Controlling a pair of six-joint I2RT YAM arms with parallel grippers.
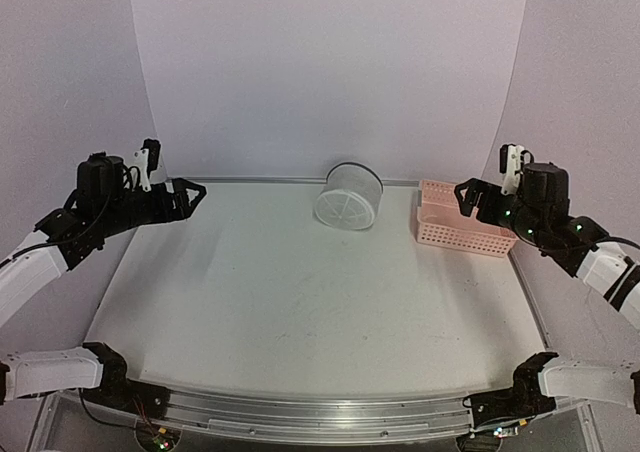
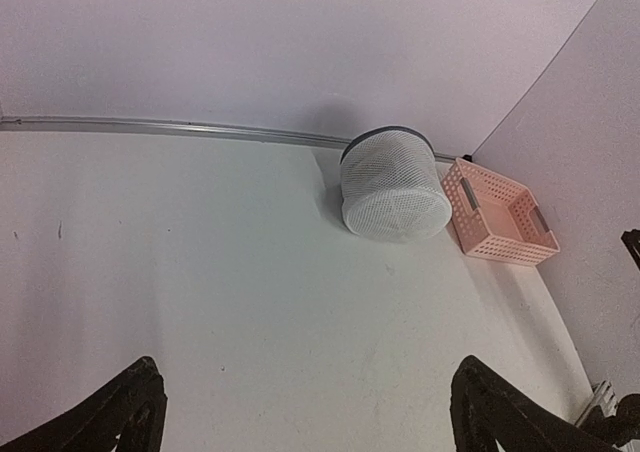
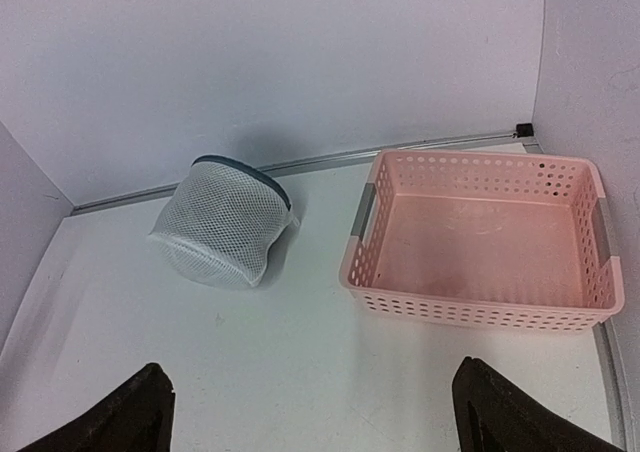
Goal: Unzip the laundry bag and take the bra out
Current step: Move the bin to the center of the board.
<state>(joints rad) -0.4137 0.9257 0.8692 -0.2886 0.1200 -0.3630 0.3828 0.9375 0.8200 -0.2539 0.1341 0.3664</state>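
The laundry bag [image 1: 347,198] lies on its side at the worktop's [image 1: 280,312] far middle, round face toward the arms, beside the pink basket [image 1: 462,224]. It sits between the left jaws and right jaws, both spread and empty. The right look slightly nearer.

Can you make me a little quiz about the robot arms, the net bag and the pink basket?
1. Fill in: the left fingers and right fingers are both ____.
2. The white mesh cylinder laundry bag is: A in the left fingers, B in the right fingers, C lying untouched on the white table.
3. True or false: the pink perforated plastic basket is empty.
Key: 1 open; 2 C; 3 true.
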